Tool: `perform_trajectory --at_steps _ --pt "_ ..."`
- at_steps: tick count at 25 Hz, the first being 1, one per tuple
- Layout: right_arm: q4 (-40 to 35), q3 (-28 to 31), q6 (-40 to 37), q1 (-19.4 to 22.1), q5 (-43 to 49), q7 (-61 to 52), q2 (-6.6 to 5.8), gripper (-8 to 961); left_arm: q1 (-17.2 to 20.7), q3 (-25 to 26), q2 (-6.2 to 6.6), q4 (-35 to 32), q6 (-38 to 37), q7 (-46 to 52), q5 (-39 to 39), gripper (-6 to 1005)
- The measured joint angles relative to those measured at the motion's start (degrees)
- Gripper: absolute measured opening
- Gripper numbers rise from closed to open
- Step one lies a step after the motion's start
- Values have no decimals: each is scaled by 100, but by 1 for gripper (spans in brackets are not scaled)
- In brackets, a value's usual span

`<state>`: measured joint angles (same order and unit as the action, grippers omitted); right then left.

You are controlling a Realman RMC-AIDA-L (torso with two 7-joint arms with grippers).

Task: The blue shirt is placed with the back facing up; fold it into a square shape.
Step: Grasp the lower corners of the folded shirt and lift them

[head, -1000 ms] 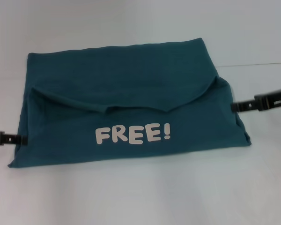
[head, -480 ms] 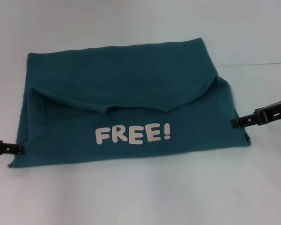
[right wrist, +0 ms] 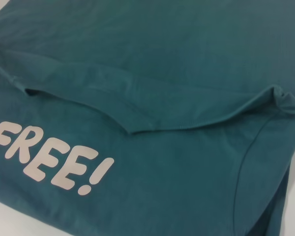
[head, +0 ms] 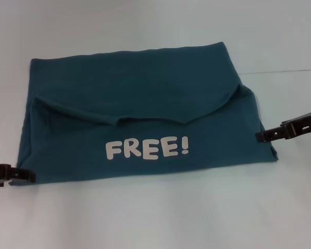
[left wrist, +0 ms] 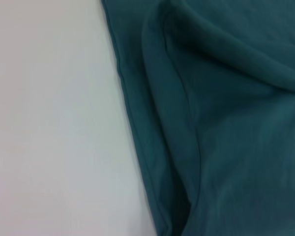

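Left pincer (head: 22, 176) slid nearer along the blue shirt's (head: 140, 109) left edge, now at its near-left corner; right pincer (head: 269, 135) unchanged at right edge. Finger gap: cannot tell. Shirt lies mid-surface (head: 155, 218). Risk: uneven grips skew the fold.

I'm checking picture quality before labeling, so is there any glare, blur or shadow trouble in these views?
Head view: soft, washed-out light on the table, no hard shadows; the shirt and its lettering read clearly. Left wrist view: slightly soft, folds shaded. Right wrist view: even light, lettering legible.
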<state>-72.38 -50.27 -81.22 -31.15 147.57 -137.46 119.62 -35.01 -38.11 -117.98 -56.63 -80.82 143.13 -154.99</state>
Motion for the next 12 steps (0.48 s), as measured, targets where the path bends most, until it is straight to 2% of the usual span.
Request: perform_trajectory --at_steps 12 --pt "44 0 0 18 0 0 6 944 -110 -13 3 272 228 11 -55 846"
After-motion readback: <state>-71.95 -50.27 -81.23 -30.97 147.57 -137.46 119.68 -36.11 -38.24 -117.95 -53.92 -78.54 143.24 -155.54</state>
